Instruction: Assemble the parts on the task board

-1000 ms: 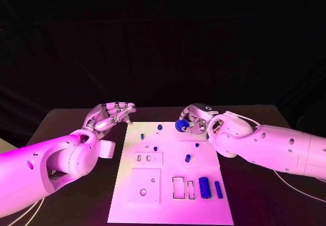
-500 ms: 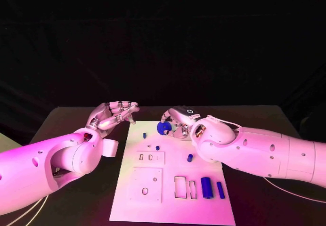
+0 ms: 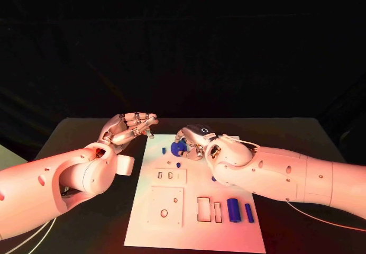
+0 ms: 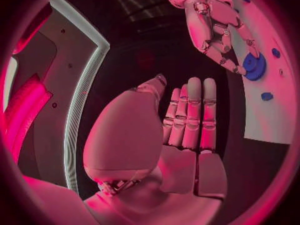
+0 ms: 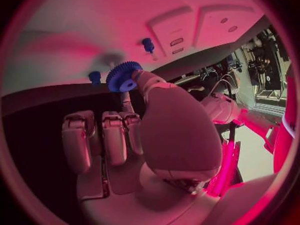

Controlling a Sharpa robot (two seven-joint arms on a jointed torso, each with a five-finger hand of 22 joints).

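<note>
The white task board [image 3: 194,230] lies lengthways in the middle of the black table. My right hand [image 3: 197,139] hovers over its far end and pinches a blue gear [image 3: 179,148] between thumb and finger; the right wrist view shows the gear [image 5: 123,76] at my fingertips above the board [image 5: 81,20]. My left hand [image 3: 129,127] hangs in the air just off the board's far left corner, fingers loosely curled side by side, holding nothing [image 4: 187,125]. From the left wrist the right hand [image 4: 215,30] and gear [image 4: 254,66] are also visible. Two small blue pegs [image 3: 164,151] [image 3: 179,165] stand near the gear.
Two blue cylinders [image 3: 233,210] [image 3: 248,211] lie at the board's near right beside rectangular slots [image 3: 203,209]. Two raised square plates [image 3: 169,176] [image 3: 164,203] with holes sit on the board's left half. Bare black table [image 3: 305,132] runs along both sides.
My right hand has carried the blue gear leftward across the board's far end, towards the left hand. The left hand has stayed where it was.
</note>
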